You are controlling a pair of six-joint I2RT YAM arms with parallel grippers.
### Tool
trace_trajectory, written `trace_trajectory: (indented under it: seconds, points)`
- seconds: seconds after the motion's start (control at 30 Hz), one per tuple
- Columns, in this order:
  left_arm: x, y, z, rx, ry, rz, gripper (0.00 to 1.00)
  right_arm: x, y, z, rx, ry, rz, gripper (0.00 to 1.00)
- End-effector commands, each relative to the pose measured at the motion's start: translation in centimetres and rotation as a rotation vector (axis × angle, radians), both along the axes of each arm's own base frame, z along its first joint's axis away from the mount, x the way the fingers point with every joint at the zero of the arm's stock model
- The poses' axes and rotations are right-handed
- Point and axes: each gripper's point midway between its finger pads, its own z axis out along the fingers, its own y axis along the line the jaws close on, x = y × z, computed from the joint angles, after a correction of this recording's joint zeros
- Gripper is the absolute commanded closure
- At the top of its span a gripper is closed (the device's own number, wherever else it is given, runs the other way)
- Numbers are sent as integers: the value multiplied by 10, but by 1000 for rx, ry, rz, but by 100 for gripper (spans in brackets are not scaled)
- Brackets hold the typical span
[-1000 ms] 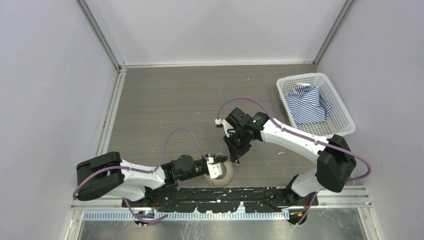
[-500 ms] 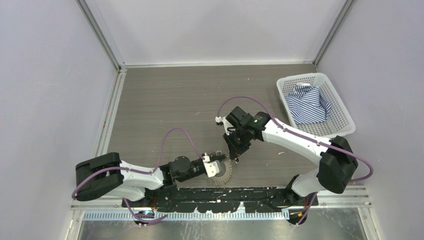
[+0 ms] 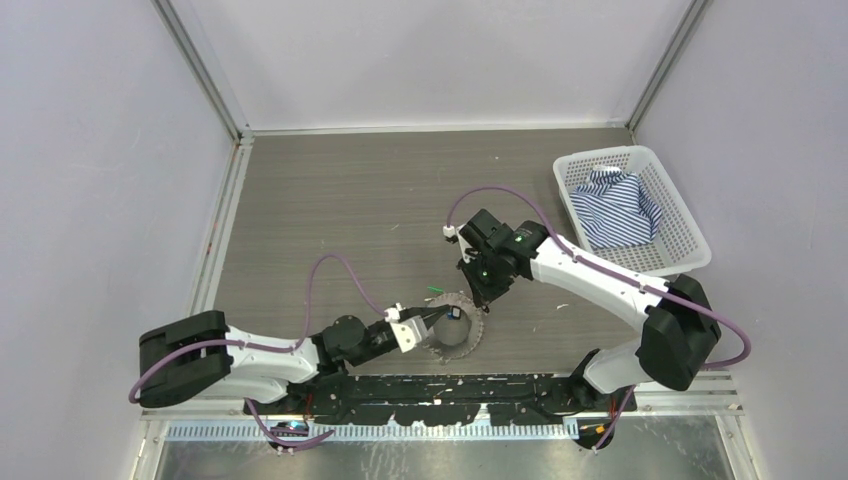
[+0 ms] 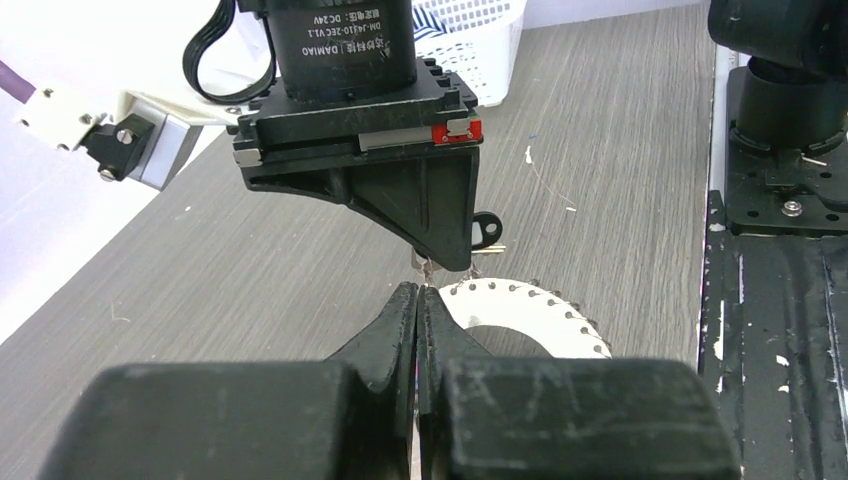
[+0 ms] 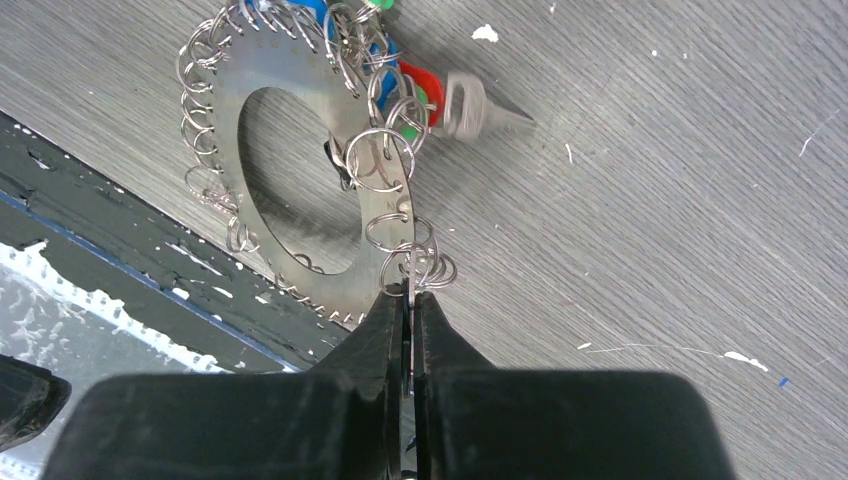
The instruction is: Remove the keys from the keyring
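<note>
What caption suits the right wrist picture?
Shut fingers pinch the keyring rim; coloured keys cluster at its far side.

My top camera sits above and behind me, looking down over the whole tabletop [image 3: 330,200]. Each wrist camera rides close: behind my left tool [image 4: 417,292] it skims low across the tabletop, and behind my right tool [image 5: 408,292] it looks steeply down. All three share the keyring [image 3: 470,344].

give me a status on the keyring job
Left gripper: jaws shut at the keyring rim, grip unclear. Right gripper: jaws shut on the rim. Keys bunched on one side. Basket far right, out of the way.
</note>
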Motion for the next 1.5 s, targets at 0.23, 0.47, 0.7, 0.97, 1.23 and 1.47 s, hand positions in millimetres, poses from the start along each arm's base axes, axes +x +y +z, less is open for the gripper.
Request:
trace_trajectory:
  seconds: [0.23, 0.47, 0.7, 0.97, 1.23, 1.47]
  points:
    - [13, -17, -1, -23, 99, 19, 93, 15, 12, 39, 97, -141, 17, 99]
    - [30, -22, 0, -79, 190, -17, 74, 12, 22, 56, 175, -206, 51, 99]
    - [37, -25, 7, -99, 226, -77, 71, 12, 29, 68, 222, -256, 82, 99]
    - [28, -32, 9, -90, 280, -153, 73, 12, 34, 73, 222, -291, 100, 99]
    - [39, -35, -3, -22, 305, -100, 77, 7, 37, 76, 207, -315, 125, 99]
    - [40, -33, -12, 16, 331, -87, 76, 6, 35, 78, 199, -328, 128, 99]
